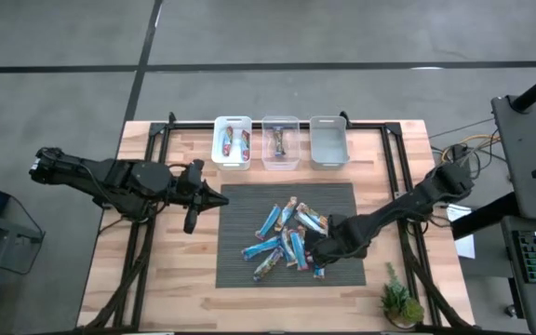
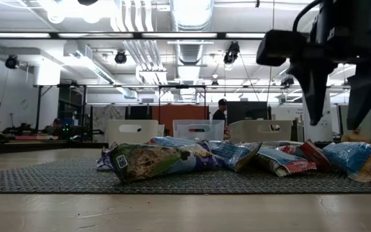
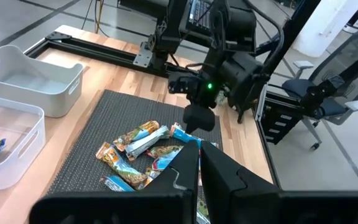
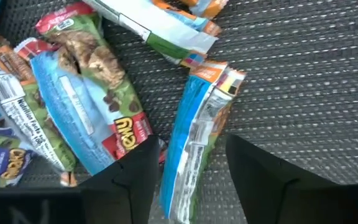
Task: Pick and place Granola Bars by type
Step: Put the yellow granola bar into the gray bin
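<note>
Several granola bars (image 1: 285, 240), mostly in blue wrappers, lie in a loose pile on a dark mat (image 1: 240, 205); the low view shows them (image 2: 172, 158) lying flat. My right gripper (image 1: 316, 253) hangs open just above the pile's right side (image 2: 333, 124). In the right wrist view its fingers (image 4: 190, 142) stand on either side of a blue-and-orange bar (image 4: 201, 112) without touching it. My left gripper (image 1: 220, 198) waits shut above the mat's left edge and points toward the pile (image 3: 201, 158).
Three small bins stand along the far edge: a white one (image 1: 232, 126) with two red-print bars, a clear one (image 1: 280, 126) with one dark bar, and a grey one (image 1: 328, 140) with nothing in it. A small potted plant (image 1: 400, 302) stands at the table's near right corner.
</note>
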Robot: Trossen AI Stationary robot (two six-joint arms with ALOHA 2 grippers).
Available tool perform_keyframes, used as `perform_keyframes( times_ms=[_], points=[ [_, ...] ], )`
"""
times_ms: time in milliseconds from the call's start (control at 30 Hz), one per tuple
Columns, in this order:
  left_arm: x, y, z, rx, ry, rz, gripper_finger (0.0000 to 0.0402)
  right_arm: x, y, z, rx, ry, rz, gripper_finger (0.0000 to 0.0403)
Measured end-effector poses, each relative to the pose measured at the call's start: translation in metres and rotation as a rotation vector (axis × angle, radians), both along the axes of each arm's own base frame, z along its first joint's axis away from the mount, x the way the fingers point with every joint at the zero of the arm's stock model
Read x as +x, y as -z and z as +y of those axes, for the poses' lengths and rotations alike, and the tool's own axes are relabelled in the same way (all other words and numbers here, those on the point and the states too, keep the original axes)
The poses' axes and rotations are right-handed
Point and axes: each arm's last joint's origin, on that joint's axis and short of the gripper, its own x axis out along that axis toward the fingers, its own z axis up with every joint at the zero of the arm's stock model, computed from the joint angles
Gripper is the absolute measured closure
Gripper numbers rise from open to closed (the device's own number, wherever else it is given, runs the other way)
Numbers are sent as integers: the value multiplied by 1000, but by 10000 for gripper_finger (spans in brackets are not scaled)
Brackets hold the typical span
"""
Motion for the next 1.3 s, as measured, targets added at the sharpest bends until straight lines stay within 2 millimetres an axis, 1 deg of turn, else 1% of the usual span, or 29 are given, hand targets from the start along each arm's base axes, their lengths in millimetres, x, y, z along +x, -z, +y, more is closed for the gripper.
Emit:
perform_keyframes(
  times_ms=[100, 233, 467, 733, 1300],
  points=[
    [0, 0, 0, 0, 0, 0, 401, 4, 10, 2, -6, 0, 23, 220],
    [0, 0, 0, 0, 0, 0, 401, 9, 18, 5, 5, -3, 57, 220],
    [0, 0, 0, -2, 0, -2, 401, 13, 24, 7, -1, -2, 70, 221],
    [0, 0, 0, -2, -1, -3, 401, 13, 28, 7, -9, 2, 91, 236],
    [0, 0, 0, -2, 0, -3, 401, 8, 37, 4, -22, 27, 121, 264]
  ],
)
